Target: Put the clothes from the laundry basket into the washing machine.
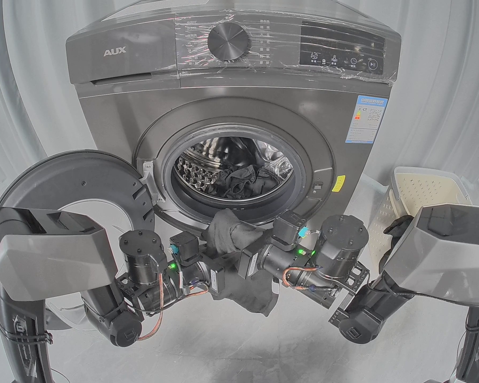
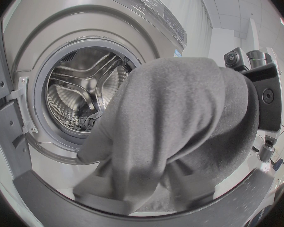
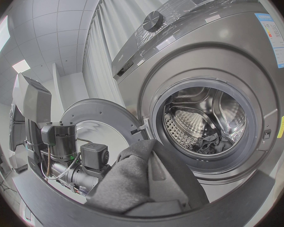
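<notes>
Garment [image 1: 230,233], dark grey, thick, bunched, in clenched jaws of right gripper and between closing jaws of left gripper, before washing machine [image 1: 234,99].

The washing machine [image 1: 239,107] is presenting in dark metallic grey. Its drum [image 1: 197,171] is showing bright silver with a dotted perforation pattern. The clothes [image 1: 245,179] inside are reading black. The garment [image 1: 231,235] outside the drum is appearing plain charcoal grey. The laundry basket [image 1: 426,187] is showing cream with a fine hole grid. The label [image 1: 367,118] is showing blue.
</notes>
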Controlling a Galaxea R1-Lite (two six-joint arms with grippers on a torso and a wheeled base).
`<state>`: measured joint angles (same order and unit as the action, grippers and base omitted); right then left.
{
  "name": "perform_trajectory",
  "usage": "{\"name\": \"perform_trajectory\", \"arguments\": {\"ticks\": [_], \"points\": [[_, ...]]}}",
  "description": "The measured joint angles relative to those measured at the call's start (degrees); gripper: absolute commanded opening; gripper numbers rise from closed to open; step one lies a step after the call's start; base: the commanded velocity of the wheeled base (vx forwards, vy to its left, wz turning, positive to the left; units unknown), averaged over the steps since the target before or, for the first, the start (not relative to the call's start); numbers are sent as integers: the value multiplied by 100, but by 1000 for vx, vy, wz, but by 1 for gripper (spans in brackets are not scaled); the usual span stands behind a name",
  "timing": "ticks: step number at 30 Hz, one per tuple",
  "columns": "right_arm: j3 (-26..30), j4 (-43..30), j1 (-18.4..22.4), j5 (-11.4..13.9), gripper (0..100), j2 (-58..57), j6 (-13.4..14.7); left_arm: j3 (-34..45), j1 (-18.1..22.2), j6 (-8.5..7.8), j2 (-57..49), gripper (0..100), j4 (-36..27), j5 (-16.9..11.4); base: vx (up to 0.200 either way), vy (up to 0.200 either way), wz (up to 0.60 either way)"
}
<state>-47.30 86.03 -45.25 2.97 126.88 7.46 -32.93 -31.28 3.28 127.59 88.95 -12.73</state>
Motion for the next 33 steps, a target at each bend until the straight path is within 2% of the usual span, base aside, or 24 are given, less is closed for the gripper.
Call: {"name": "perform_trajectory", "arguments": {"ticks": [7,13,14,18,24,33], "points": [[9,2,66,2,0,0,4,-39,-2,-20,17,0,0,11,0,0,0],[61,0,143,-66,0,-11,63,-30,48,-22,-101,0,0,283,0,0,0],[108,0,165,-77,100,-15,63,-28,55,-22,-129,0,-2,360,0,0,0],[315,18,215,-104,100,-45,96,5,61,27,-273,0,0,569,0,0,0],[708,11,399,-216,100,-150,112,74,66,57,-477,0,0,727,0,0,0],[2209,38,837,-154,100,-507,77,553,-11,197,-1113,0,0,920,0,0,0]]}}
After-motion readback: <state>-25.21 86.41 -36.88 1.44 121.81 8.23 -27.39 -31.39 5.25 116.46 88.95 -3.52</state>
